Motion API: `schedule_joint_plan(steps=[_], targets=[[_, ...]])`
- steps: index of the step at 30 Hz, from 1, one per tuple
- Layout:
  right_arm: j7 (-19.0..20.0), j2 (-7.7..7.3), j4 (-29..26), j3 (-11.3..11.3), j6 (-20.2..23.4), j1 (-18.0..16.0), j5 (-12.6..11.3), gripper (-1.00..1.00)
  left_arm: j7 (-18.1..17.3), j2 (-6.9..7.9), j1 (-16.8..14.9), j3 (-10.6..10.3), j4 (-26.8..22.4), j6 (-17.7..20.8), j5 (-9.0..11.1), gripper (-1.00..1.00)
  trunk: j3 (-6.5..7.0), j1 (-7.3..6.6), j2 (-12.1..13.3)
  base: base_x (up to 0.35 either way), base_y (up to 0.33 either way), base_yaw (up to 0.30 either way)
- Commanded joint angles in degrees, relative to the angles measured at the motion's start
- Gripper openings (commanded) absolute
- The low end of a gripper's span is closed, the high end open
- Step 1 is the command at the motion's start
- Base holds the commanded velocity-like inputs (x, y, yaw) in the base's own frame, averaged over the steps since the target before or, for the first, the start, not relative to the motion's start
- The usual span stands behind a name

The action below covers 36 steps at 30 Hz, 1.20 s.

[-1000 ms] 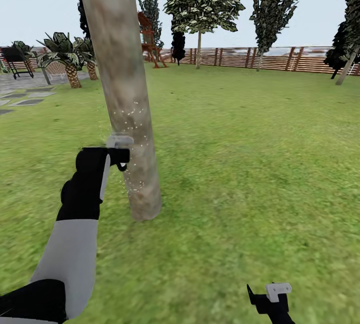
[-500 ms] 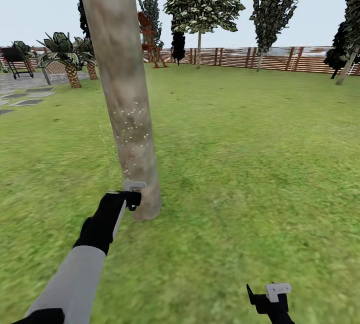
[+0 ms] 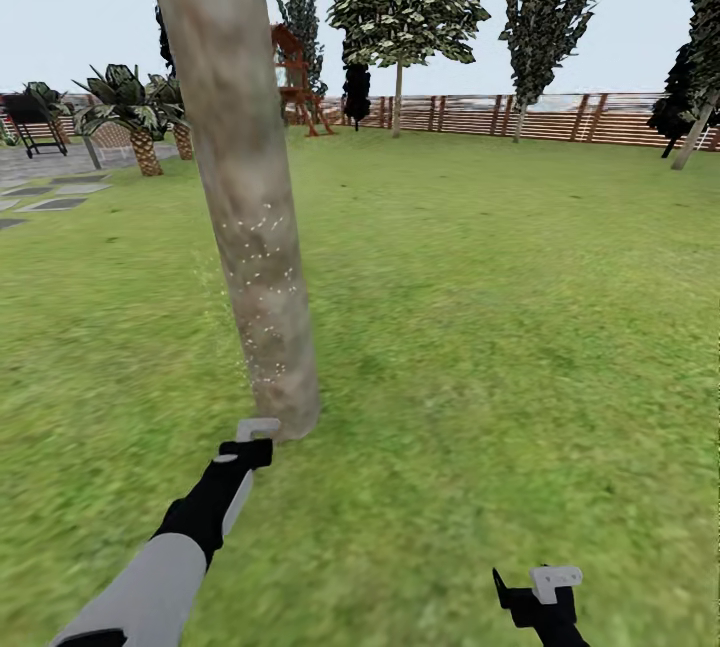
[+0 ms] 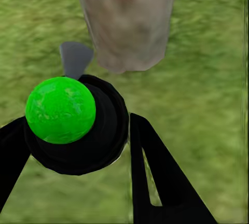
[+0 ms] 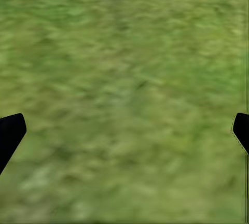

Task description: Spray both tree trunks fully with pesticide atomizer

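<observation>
A thick mottled grey-brown tree trunk [image 3: 245, 207] rises from the grass just ahead, and its foot [image 4: 127, 22] is close in the left wrist view. Whitish pesticide specks [image 3: 262, 239] dot its lower part. My left gripper [image 3: 252, 437] is low, right beside the trunk's base, and shut [image 4: 78, 146] on the pesticide atomizer [image 4: 83, 136]. The atomizer is a dark round body with a bright green ball [image 4: 60, 110] and a grey nozzle [image 4: 75, 58] aimed at the trunk. My right gripper [image 3: 535, 592] hangs low at the near right, open [image 5: 124, 130] over grass.
Green lawn [image 3: 500, 307] stretches all around. A brown slatted fence [image 3: 560, 117] closes the back, with thin dark trees [image 3: 400, 7] and a red play frame [image 3: 295, 77] in front of it. Palms [image 3: 130, 112] and grey paving stones [image 3: 50, 197] lie at the far left.
My left arm has dropped along the trunk from about mid-height to its base, carrying the atomizer. The specks now reach lower on the trunk. The right arm has stayed put.
</observation>
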Motion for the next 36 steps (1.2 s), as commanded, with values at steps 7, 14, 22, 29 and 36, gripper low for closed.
schedule_joint_plan(steps=[7,14,22,29,36], targets=[[-0.2,0.06,2.2,0.0,0.0,0.0,-0.1,1.00,-0.7,-0.23,0.1,-0.2,0.6,-2.7,2.0,-1.00,-0.01,0.00,0.0,0.135,-0.242,0.021],[-0.2,0.00,2.2,0.0,0.0,0.0,-0.1,1.00,-0.7,-0.21,0.1,-0.1,0.6,-2.8,2.1,-1.00,-0.11,0.00,0.0,0.295,-0.101,0.123],[-0.2,-0.02,2.2,0.0,0.0,0.0,-0.1,1.00,-0.7,-0.49,0.2,-0.2,0.7,-2.8,2.1,-1.00,-0.11,0.00,0.0,0.079,-0.255,0.001],[-0.2,-0.02,2.3,0.0,-0.1,0.0,-0.1,1.00,-0.7,-0.50,0.2,-0.2,0.7,-2.7,2.2,-1.00,-0.11,0.00,0.0,0.001,-0.275,0.116],[-0.2,-0.02,2.3,0.0,0.0,0.0,-0.1,1.00,-0.6,-0.49,0.2,-0.2,0.7,-2.7,2.2,-1.00,-0.11,0.00,0.0,0.000,-0.275,0.273]])
